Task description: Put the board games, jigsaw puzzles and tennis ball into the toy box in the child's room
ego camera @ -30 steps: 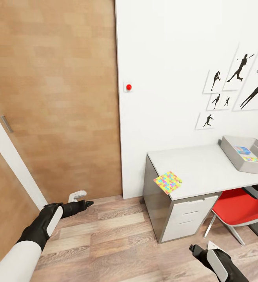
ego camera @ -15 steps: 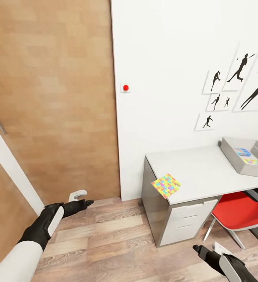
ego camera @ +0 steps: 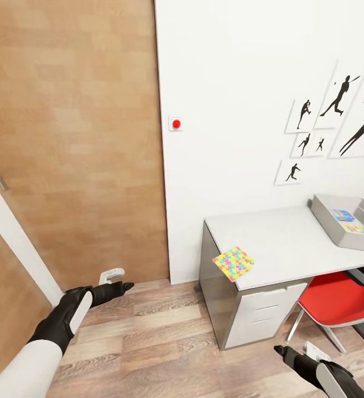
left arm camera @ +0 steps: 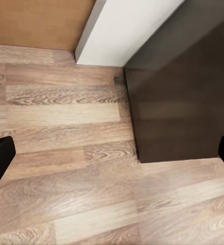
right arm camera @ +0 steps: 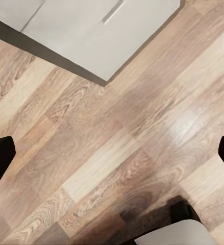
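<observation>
Approach to the desk, both claws empty

Desk (ego camera: 292,237) stands against the white wall, right of the wooden door (ego camera: 71,138). The toy box (ego camera: 337,229) sits on the desk's far right, with a blue game (ego camera: 343,215) and one puzzle (ego camera: 358,229) already inside. The other puzzle (ego camera: 234,263) lies on the desk's near left corner, overhanging the edge. A red chair (ego camera: 337,296) is tucked under the desk. Left claw (ego camera: 114,281) and right claw (ego camera: 301,354) hang low over the floor, both spread wide and holding nothing. Best to roll closer, square to that corner, then slide the thin puzzle off its overhang.
</observation>
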Tool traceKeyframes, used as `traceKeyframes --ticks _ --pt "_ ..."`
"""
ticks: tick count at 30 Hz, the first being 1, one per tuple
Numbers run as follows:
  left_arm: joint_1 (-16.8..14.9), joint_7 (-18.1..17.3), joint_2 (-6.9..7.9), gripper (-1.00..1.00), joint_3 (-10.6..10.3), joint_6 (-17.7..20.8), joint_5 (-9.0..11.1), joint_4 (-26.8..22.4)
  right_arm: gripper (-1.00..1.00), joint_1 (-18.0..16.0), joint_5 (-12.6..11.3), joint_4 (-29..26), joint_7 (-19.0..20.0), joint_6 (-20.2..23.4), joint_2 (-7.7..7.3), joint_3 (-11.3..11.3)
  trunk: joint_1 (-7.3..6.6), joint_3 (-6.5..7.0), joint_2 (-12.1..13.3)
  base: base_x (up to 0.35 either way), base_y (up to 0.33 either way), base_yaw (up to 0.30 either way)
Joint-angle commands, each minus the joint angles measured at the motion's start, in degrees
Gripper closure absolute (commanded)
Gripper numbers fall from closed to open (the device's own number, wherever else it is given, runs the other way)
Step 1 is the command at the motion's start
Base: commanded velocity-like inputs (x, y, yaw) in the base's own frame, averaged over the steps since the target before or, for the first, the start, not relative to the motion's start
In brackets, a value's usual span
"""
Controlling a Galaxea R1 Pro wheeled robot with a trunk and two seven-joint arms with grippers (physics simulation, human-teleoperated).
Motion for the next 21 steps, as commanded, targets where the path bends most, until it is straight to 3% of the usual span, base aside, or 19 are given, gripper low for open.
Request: traceKeyframes --ticks 1,6,7,10,11,15,21 --pt "0.0 -0.1 -0.02 -1.00 -0.2 0.4 0.2 0.0 -1.00 0.8 -0.1 -0.3 1.8 0.6 -0.78 -0.3 0.04 -0.12 -0.1 0.000 0.000 0.000" --pt "0.0 0.5 -0.02 -1.00 -0.7 0.4 0.2 0.0 -1.00 3.6 0.0 -2.7 9.1 2.3 -3.64 -0.3 0.04 -0.12 -0.1 0.000 0.000 0.000" --pt "0.0 1.3 -0.02 -1.00 -0.8 0.4 0.2 0.0 -1.00 4.7 0.0 -3.7 12.7 2.9 -4.70 -0.3 0.04 -0.12 -0.1 0.000 0.000 0.000" --pt "0.0 2.7 -0.02 -1.00 -0.9 0.4 0.2 0.0 -1.00 6.5 0.3 -4.9 19.2 3.2 -6.03 -0.3 0.04 -0.12 -0.1 0.000 0.000 0.000" --pt "0.0 3.6 -0.02 -1.00 -0.9 0.4 0.2 0.0 -1.00 7.5 0.5 -5.7 23.8 3.3 -6.65 -0.3 0.04 -0.12 -0.1 0.000 0.000 0.000" --pt "0.0 4.9 -0.02 -1.00 -0.9 0.4 0.3 0.0 -1.00 9.1 0.9 -6.9 33.8 3.0 -7.61 -0.3 0.04 -0.12 -0.1 0.000 0.000 0.000" --pt "0.0 5.4 -0.02 -1.00 -0.9 0.4 0.3 0.0 -1.00 9.8 0.9 -7.4 42.8 0.5 -8.83 -0.3 0.04 -0.12 -0.1 0.000 0.000 0.000"
